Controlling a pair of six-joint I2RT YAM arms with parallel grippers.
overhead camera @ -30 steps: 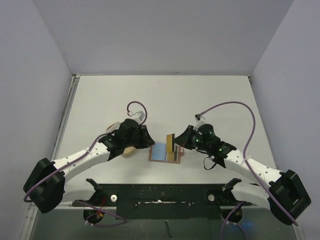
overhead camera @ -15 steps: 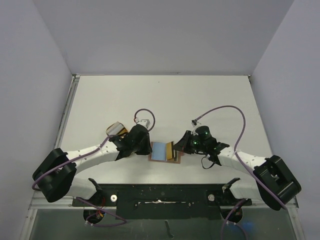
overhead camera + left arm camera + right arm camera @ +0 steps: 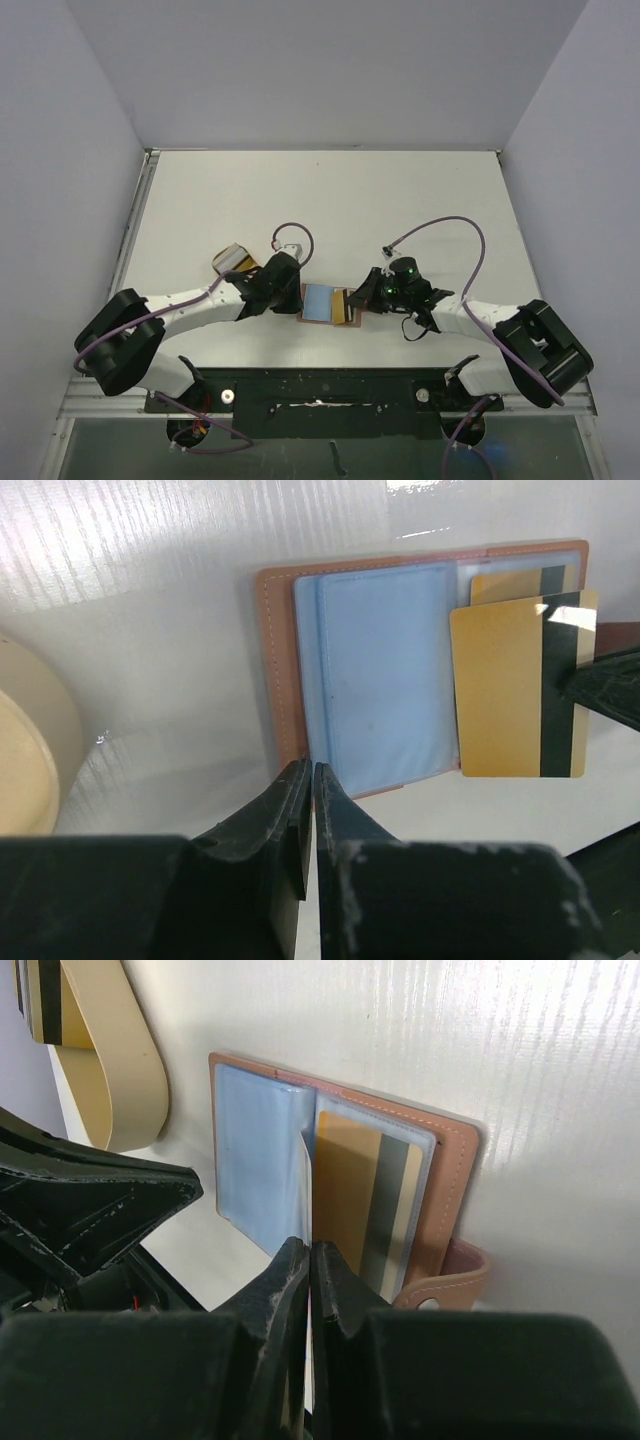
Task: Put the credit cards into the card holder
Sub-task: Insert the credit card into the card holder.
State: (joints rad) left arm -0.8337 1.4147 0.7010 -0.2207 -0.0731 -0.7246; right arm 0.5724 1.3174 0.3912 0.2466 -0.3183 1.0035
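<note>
Credit cards are your concern, and the one in play is the gold card (image 3: 505, 695) with the dark stripe. Your right gripper (image 3: 305, 1248) has its jaws drawn nearly together. Its own wrist camera shows only a thin slit, but in the left wrist view its dark finger meets the card's striped edge, so I judge it is pinching the card there. The card hangs tilted over the right half of the open card holder (image 3: 275, 670), overhanging the near edge, not yet in a pocket. Under it a second gold card (image 3: 350, 1190) sits in a clear sleeve. A blue sleeve (image 3: 380, 670) fills the left half.

Your left gripper (image 3: 306, 770) is closed on nothing. Its tips are at the holder's near left corner, touching the leather or just above it; I can't tell which.

Treat the card as light, stiff and slick. It will likely pivot in a narrow pinch, so keep your hold on the striped edge and feed the free edge in flat. The sleeves look soft and may buckle, and the holder looks light enough to slide on the table (image 3: 150, 580), so it probably needs pinning. The pale tan case (image 3: 110, 1070) lies left of the holder, apart from it, beside your left gripper.
</note>
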